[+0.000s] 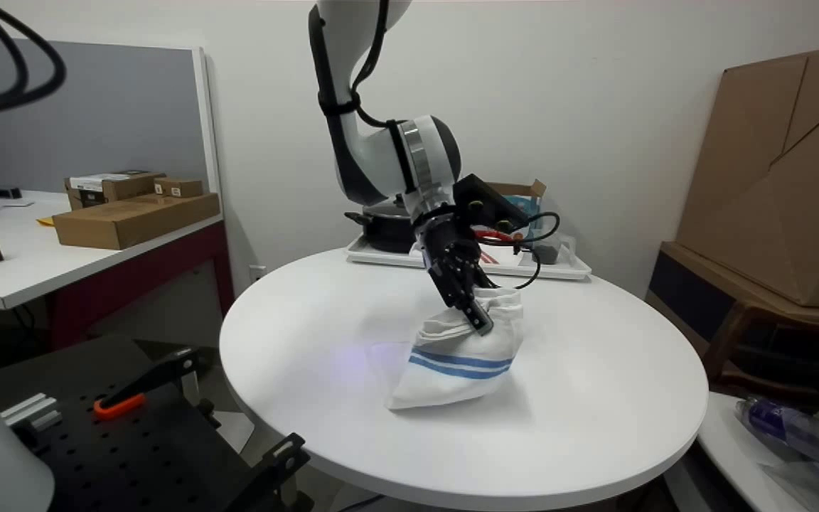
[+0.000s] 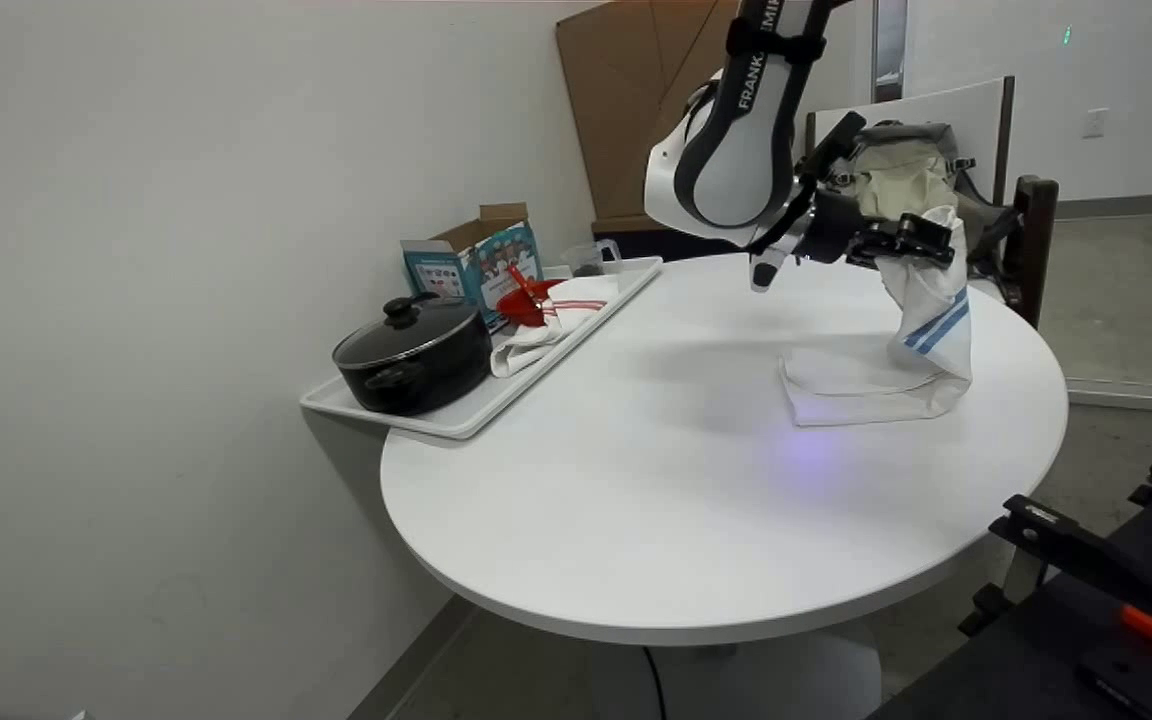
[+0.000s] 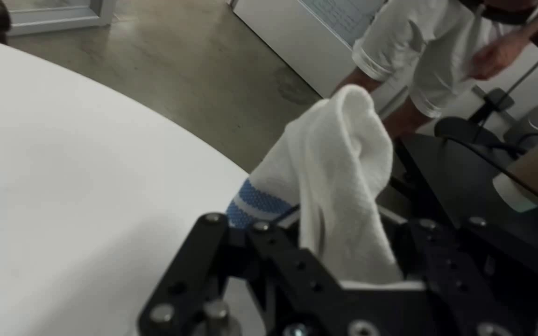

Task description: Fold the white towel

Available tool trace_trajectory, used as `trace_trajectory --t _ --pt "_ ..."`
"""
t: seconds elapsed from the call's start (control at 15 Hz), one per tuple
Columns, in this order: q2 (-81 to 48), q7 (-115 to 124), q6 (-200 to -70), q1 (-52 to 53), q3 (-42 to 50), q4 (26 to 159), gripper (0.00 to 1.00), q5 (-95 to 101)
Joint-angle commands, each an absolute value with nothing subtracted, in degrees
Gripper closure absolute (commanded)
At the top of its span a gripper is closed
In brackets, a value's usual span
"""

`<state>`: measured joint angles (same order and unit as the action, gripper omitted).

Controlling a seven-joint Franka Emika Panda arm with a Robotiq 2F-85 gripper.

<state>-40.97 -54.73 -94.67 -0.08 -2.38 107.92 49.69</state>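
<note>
The white towel (image 1: 452, 387) with blue stripes is partly raised off the round white table. In an exterior view its lower part (image 2: 861, 388) lies flat and doubled on the table, and the rest rises to the gripper. My gripper (image 1: 480, 323) is tilted and low over the table, with the towel bunched at its fingers. It also shows from the side (image 2: 936, 243), shut on the towel's upper part. In the wrist view the towel (image 3: 329, 154) stands up between the gripper's fingers (image 3: 339, 217), with creases and one blue-striped edge at the left. The fingertips are mostly hidden by cloth.
A white tray (image 2: 481, 418) at the table's wall side holds a black pot (image 2: 416, 355), an open blue box (image 2: 506, 262), a red item and a white cloth with red stripes (image 2: 586, 293). A chair with a backpack (image 2: 904, 172) stands beyond the table (image 2: 656, 520). A person (image 3: 418, 60) stands nearby.
</note>
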Motion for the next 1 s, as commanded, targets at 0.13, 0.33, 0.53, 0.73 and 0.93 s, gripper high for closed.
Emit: trace_trajectory --t 0.13,0.33,0.53,0.73,0.93 --pt "-36.2 -60.4 -98.3 0.5 -5.9 113.0 0.9 57.1" --pt "-34.6 -65.1 -97.7 0.5 -7.6 114.6 0.9 55.9" --pt "-33.1 -67.7 -98.4 0.6 -8.4 116.7 0.9 56.1" --pt "-32.9 -67.1 -98.8 0.9 -8.4 117.6 0.59 55.7" --pt "-32.7 -66.7 -99.8 1.0 -8.4 118.8 0.35 56.2"
